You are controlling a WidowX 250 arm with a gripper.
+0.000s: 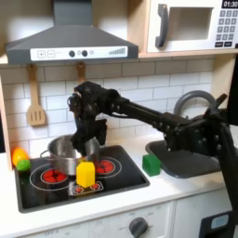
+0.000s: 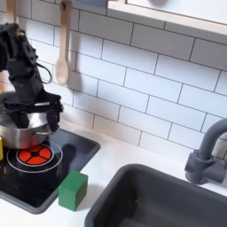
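Observation:
My gripper (image 1: 82,139) hangs from the black arm over the right rim of a silver pot (image 1: 58,156) on the back left of the black stovetop (image 1: 125,177). In the second exterior view the gripper (image 2: 35,110) reaches down into the pot (image 2: 19,135), fingers spread and nothing between them. A yellow object (image 1: 85,174) stands on the stovetop in front of the pot. A green block (image 1: 152,164) rests by the stove's right edge, also seen as the green block (image 2: 73,189) next to the red burner (image 2: 35,158).
A grey sink (image 1: 191,158) with a faucet (image 1: 191,100) lies right of the stove; both exterior views show this sink (image 2: 168,199). A wooden spatula (image 1: 35,104) hangs on the tiled wall. A yellow-green toy (image 1: 19,158) sits at the stove's left edge. A hood and a microwave (image 1: 191,25) are overhead.

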